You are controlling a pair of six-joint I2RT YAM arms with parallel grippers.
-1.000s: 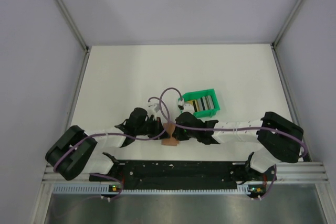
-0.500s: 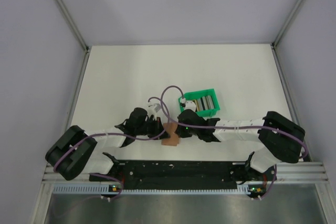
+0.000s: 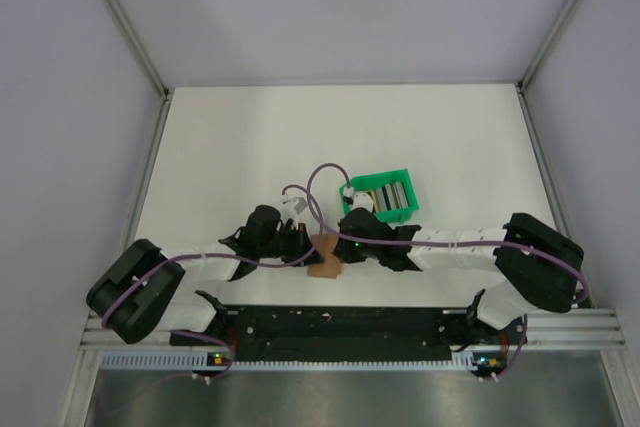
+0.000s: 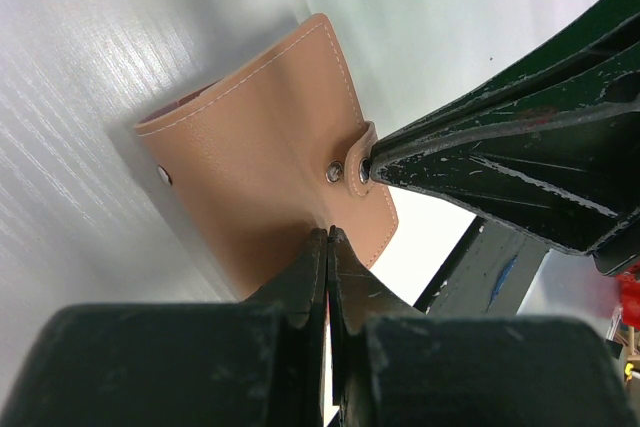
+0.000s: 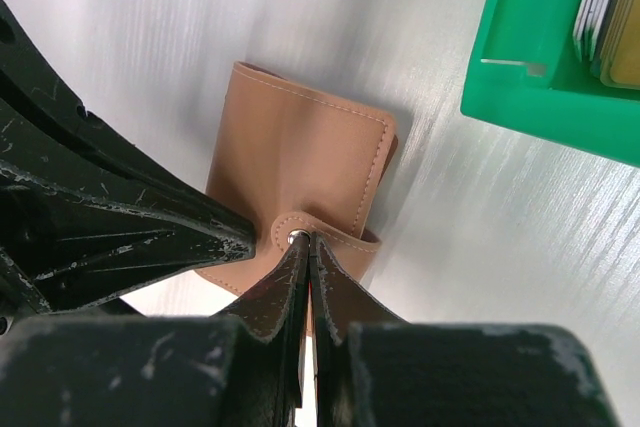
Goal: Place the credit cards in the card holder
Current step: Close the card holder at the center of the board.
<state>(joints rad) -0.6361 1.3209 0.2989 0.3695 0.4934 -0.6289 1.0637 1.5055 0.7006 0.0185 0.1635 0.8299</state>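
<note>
Two robot arms meet over the card holder point(image 4: 250, 177), a tan leather wallet lying folded shut on the white tabletop point(image 3: 230, 147) just ahead of their bases. The left gripper point(image 4: 328, 239) has its jaws pressed together, their tips over the middle of the wallet. The right gripper point(image 5: 305, 244), jaws likewise closed tight, comes in from the opposite side with its tips at the snap stud point(image 4: 333, 174) of the closing strap. From where I stand I cannot tell whether either pair pinches any leather or merely touches it. The wallet's strap is unfastened. Just beyond the right gripper sits a green tray point(image 5: 530, 57), close to the wallet but not touching it, and the credit cards point(image 5: 605, 7) stand on edge inside it, side by side
</note>
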